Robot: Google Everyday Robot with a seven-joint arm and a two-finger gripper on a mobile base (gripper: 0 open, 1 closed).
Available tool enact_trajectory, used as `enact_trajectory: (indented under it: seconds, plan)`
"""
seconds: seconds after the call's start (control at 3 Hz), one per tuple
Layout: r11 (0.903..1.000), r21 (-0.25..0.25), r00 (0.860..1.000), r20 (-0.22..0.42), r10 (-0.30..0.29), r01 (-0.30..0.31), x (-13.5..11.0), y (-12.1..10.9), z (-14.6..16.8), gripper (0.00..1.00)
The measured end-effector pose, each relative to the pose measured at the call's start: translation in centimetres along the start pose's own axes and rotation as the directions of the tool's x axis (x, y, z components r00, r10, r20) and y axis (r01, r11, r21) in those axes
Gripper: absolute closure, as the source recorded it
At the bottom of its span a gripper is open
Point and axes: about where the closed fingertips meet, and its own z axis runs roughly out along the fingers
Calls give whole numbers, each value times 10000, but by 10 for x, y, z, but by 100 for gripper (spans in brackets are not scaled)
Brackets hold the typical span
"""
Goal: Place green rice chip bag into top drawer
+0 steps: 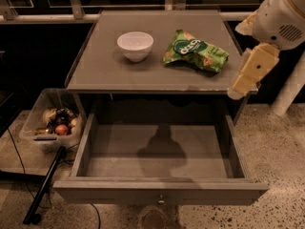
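Note:
The green rice chip bag [195,50] lies crumpled on the right half of the grey table top [100,70], logo facing up. The top drawer [159,192] is pulled out below the table top and its inside shows nothing but a shadow; its small round knob sits at the centre of the front panel. My gripper [241,89] hangs from the white arm at the right, just beyond the table's right front corner, to the right of and higher than the bag and apart from it. It holds nothing that I can see.
A white bowl [135,45] stands on the table top left of the bag. A clear plastic bin [52,120] of small items sits on the floor at the left, with a black pole [45,185] leaning beside it. The floor is speckled.

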Motion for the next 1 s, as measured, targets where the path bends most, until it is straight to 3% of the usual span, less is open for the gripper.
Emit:
enact_trajectory:
  seconds: [0.33,0.67,1.0]
  plan:
    - [9868,982,9916,191,1275,-1288,-1,-31,13,0]
    - [9386,1913,9577,389,2850,-2870,10,-60,26,0]
    - [9390,1912,9581,387,2838,-2858,10,-59,26,0]
